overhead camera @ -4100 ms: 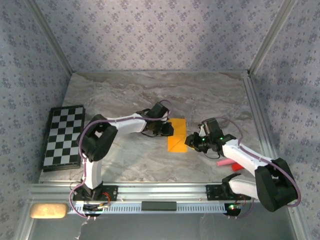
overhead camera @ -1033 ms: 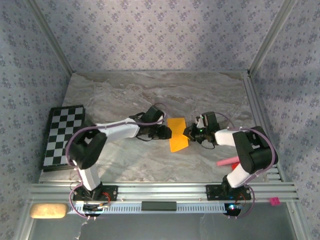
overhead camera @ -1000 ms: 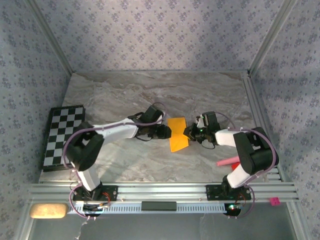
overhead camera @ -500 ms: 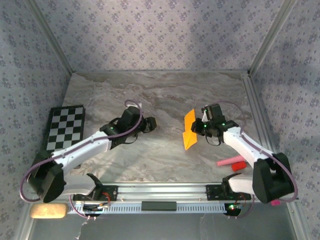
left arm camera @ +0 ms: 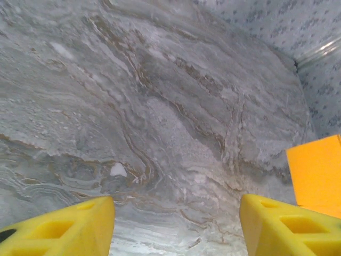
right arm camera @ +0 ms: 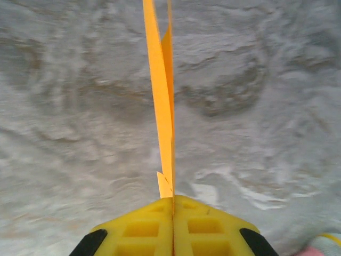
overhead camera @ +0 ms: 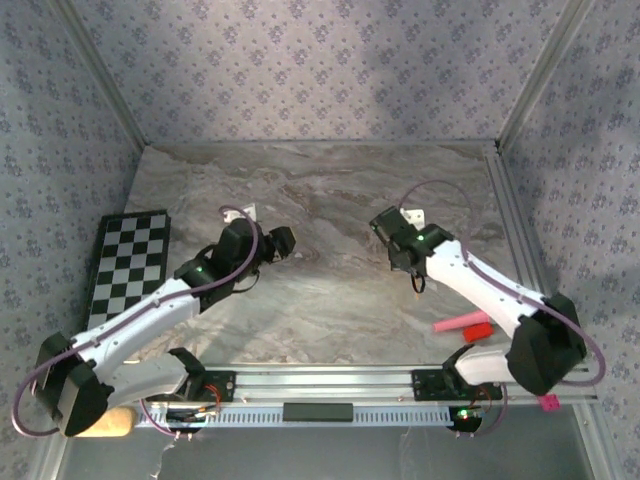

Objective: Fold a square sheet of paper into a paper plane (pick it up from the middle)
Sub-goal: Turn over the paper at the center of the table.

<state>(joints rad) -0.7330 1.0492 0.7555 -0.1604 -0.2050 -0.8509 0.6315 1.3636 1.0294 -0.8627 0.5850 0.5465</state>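
Clamped tight on paper with right gripper — pinched at its near edge, apparently clear of the table. Left gripper jaws apart, empty. Best laid down flat, slowly, grip firm. Thin, orange-yellow, folded double — seen edge-on, standing straight.

One camera looks down from behind; wrist cameras look from well above at the marble table (all share it).
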